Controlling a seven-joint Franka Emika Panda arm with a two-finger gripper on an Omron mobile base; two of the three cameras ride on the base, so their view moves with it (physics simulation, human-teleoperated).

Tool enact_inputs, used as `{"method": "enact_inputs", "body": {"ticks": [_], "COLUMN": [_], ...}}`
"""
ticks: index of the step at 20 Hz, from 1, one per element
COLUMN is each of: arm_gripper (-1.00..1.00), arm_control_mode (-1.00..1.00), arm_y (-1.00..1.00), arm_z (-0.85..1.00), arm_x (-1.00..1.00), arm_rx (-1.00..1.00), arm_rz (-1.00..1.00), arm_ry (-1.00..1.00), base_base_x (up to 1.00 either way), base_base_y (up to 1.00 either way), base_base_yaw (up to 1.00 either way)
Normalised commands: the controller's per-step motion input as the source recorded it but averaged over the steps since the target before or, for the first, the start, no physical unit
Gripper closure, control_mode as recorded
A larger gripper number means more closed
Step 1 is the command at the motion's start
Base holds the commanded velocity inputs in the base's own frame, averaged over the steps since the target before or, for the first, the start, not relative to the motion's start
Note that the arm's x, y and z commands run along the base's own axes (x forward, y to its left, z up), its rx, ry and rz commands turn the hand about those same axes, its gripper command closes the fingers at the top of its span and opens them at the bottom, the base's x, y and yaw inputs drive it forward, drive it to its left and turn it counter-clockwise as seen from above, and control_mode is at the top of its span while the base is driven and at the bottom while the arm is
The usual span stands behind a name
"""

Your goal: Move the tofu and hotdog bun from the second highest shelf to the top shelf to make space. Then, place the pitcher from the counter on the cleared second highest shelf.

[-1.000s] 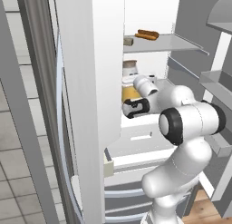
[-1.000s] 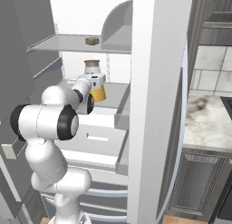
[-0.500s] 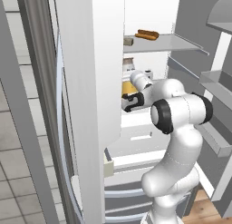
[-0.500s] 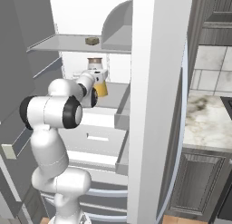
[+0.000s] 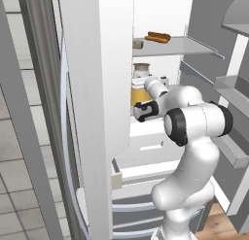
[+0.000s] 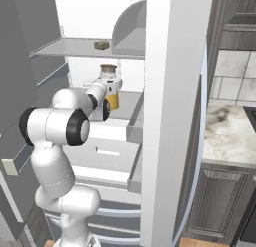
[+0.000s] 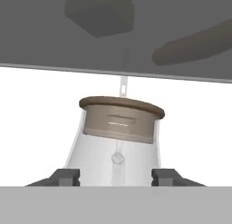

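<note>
The pitcher [image 7: 120, 121], clear glass with orange juice and a tan-brown lid, is held slightly tilted just over the second highest shelf [image 6: 126, 100] inside the fridge; its lid [image 5: 141, 68] and its juice [image 6: 113, 101] show in the base views. My gripper [image 7: 116, 175] is closed on it, one fingertip on either side of the pitcher's body. On the top shelf [image 5: 187, 45] lie the tofu [image 5: 137, 43] and the hotdog bun [image 5: 158, 37]. The tofu [image 6: 102, 45] also shows from the right. In the hand view both appear as dark shapes through the top shelf [image 7: 36, 37].
The open fridge door [image 5: 97, 88] stands close on the arm's left, another door panel [image 6: 170, 116] on its right. The marbled counter [image 6: 225, 126] lies to the right, past that door. Drawers [image 6: 105, 156] sit below the shelf.
The arm has reached further into the fridge with the pitcher, which is still held in the gripper. The jaws still grip the pitcher.
</note>
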Motion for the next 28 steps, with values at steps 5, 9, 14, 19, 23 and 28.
{"method": "enact_inputs", "body": {"ticks": [5, 9, 14, 19, 23, 28], "arm_gripper": [-1.00, -1.00, -1.00, -1.00, -1.00, -1.00], "arm_control_mode": [-1.00, -1.00, -1.00, -1.00, -1.00, -1.00], "arm_y": [-0.35, -0.04, 0.00, 0.04, 0.01, 0.00], "arm_z": [-0.12, 0.02, 0.22, 0.46, 0.88, 0.90], "arm_x": [-0.65, -0.78, -0.85, -0.85, -0.56, -0.44], "arm_rx": [-0.02, -0.02, -0.02, -0.05, -0.08, -0.10], "arm_rz": [0.00, 0.00, 0.00, 0.00, -0.04, -0.07], "arm_ry": [-0.04, -0.03, 0.00, 0.06, 0.31, 0.49], "base_base_x": [0.00, 0.00, 0.00, 0.00, 0.00, 0.00], "base_base_y": [0.00, 0.00, 0.00, 0.00, 0.00, 0.00], "base_base_yaw": [0.00, 0.00, 0.00, 0.00, 0.00, 0.00]}}
